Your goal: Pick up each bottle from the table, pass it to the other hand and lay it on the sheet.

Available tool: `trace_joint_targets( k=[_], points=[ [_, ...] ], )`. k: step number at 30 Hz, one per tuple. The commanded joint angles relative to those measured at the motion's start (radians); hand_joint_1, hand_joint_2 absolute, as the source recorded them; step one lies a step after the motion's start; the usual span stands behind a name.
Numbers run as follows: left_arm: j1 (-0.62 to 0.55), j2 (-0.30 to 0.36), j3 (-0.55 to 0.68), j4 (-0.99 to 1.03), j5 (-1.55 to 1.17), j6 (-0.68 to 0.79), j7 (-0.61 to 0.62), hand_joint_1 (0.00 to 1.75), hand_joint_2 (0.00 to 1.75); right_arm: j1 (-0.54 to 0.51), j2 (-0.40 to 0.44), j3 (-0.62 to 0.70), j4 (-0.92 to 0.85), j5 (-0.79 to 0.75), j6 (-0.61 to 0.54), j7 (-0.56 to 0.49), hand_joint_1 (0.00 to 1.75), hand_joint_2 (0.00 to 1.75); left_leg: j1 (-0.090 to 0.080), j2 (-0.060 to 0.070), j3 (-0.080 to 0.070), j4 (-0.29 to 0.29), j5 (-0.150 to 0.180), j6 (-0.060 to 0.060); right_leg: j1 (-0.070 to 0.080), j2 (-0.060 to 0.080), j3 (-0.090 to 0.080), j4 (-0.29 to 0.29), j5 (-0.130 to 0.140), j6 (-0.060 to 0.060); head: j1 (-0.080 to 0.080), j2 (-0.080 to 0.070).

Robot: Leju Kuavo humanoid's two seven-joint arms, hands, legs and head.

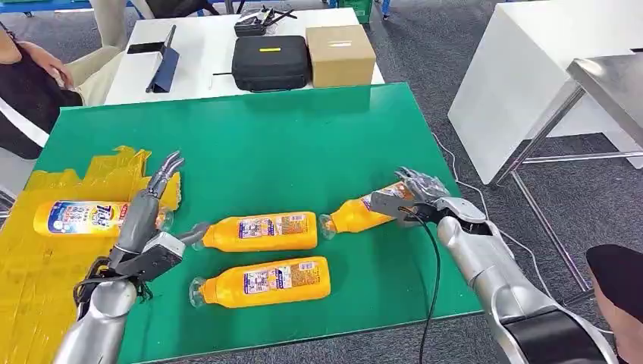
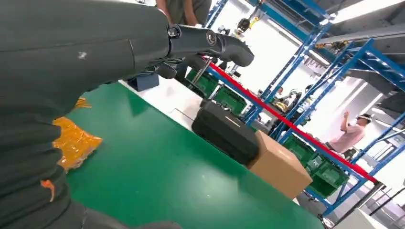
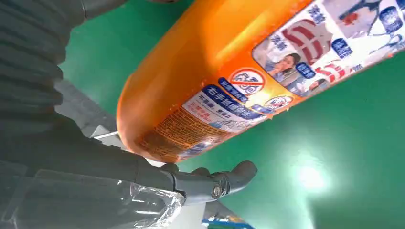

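Presently the right hand [image 1: 415, 199] is open at the base of an orange bottle [image 1: 362, 213] lying on the table [image 1: 303, 136]. Left hand [image 1: 148, 227] hovers spread and empty. Risk: the smooth, round body may roll or slip if gripped so endwise.

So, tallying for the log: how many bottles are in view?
4. One lies on the yellow sheet: bottle. Two lie mid-table. The right robot hand is open at the fourth. None seem hidden.
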Motion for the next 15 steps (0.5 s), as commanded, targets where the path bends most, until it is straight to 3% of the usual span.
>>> trace_joint_targets(
  k=[1, 11, 12, 13, 14, 15],
  points=[
    [-0.036, 0.003, 0.035, 0.082, 0.006, -0.004, 0.003, 0.0, 1.75, -0.002, 0.001, 0.084, 0.088, 0.023, 0.025, 0.072, 0.0, 1.75, 0.0, 0.0, 0.003, -0.002, 0.0, -0.002, 0.0, -0.002, 0.003, -0.002, 0.0, 0.0, 0.0, 0.0],
    [-0.052, -0.002, 0.038, 0.103, 0.024, -0.019, 0.002, 0.0, 1.75, -0.053, -0.028, 0.19, 0.248, 0.086, 0.109, 0.048, 0.0, 1.75, 0.001, -0.001, 0.003, -0.001, 0.0, -0.001, 0.0, -0.001, 0.004, -0.002, 0.0, 0.0, 0.0, 0.0],
    [-0.051, -0.001, 0.04, 0.103, 0.026, -0.019, 0.002, 0.0, 1.75, -0.062, -0.025, 0.2, 0.26, 0.092, 0.12, 0.049, 0.07, 1.75, 0.001, -0.002, 0.004, -0.002, 0.0, -0.002, 0.001, -0.003, 0.004, -0.003, 0.0, 0.0, 0.0, 0.0],
    [-0.051, 0.0, 0.043, 0.106, 0.03, -0.021, 0.003, 0.0, 1.75, -0.076, -0.021, 0.218, 0.278, 0.103, 0.133, 0.048, 0.52, 1.75, 0.0, -0.001, 0.004, -0.001, 0.0, -0.001, 0.0, -0.003, 0.004, -0.002, 0.0, 0.0, 0.0, 0.0],
    [-0.051, 0.002, 0.044, 0.11, 0.032, -0.022, 0.002, 0.0, 1.75, -0.084, -0.018, 0.229, 0.291, 0.108, 0.138, 0.044, 1.4, 1.75, 0.0, -0.001, 0.004, -0.001, 0.0, -0.001, 0.0, -0.002, 0.004, -0.002, 0.0, 0.0, 0.0, 0.0],
    [-0.052, 0.002, 0.045, 0.113, 0.036, -0.024, 0.002, 0.0, 1.75, -0.088, -0.017, 0.237, 0.296, 0.112, 0.143, 0.041, 1.45, 1.75, 0.0, -0.001, 0.004, -0.001, 0.0, -0.001, 0.0, -0.002, 0.004, -0.002, 0.0, 0.0, 0.0, 0.0]
  ],
)
